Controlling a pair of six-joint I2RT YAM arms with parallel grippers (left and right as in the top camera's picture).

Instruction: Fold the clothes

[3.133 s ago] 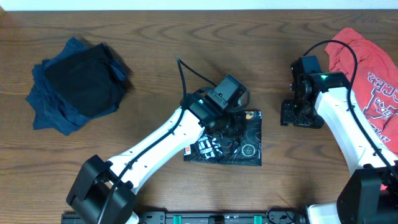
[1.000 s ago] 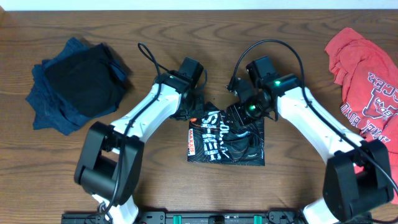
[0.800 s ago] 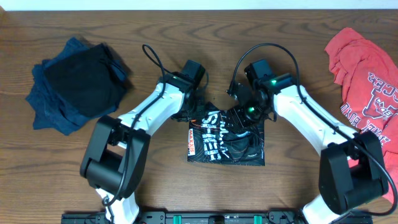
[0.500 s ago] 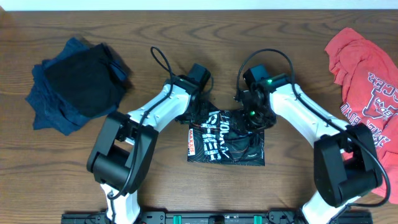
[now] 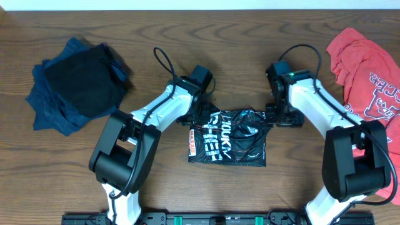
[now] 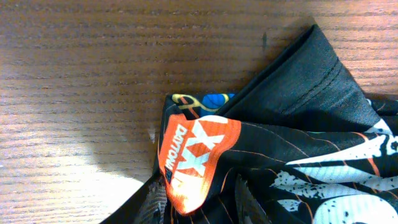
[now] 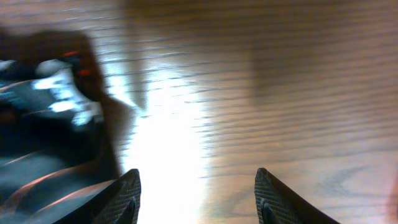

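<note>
A black sports jersey [image 5: 228,139] is lying folded into a compact rectangle on a wooden table [image 5: 250,37], slightly below the middle of the overhead frame, its white block lettering [image 5: 215,134] facing up. The left gripper [image 5: 200,107] is reaching down at the jersey's upper left corner. The arm and its camera housing are covering the fingers from above, but the left wrist view is showing two dark fingertips a little apart at the bottom edge, though whether they are pinching any cloth cannot be told. That wrist view is also taking in crumpled black fabric across the lower right of the frame, with an orange patch [image 6: 196,152] bearing white characters on the fold and bare wood across the top and left.

The right gripper [image 5: 284,119] is hovering just beside the jersey's upper right corner, over bare wood. In the right wrist view its two dark fingertips [image 7: 127,193] are standing well apart at the bottom edge, with only brightly lit tabletop between them, so the jaws are gaping and gripping nothing. The jersey is appearing there as a blurred dark mass at the left of the frame.

A rumpled dark blue garment pile [image 5: 75,84] is sitting in the upper left of the overhead frame. A red T-shirt [image 5: 365,69] with white lettering is lying crumpled at the right edge. Both are well apart from the jersey.
</note>
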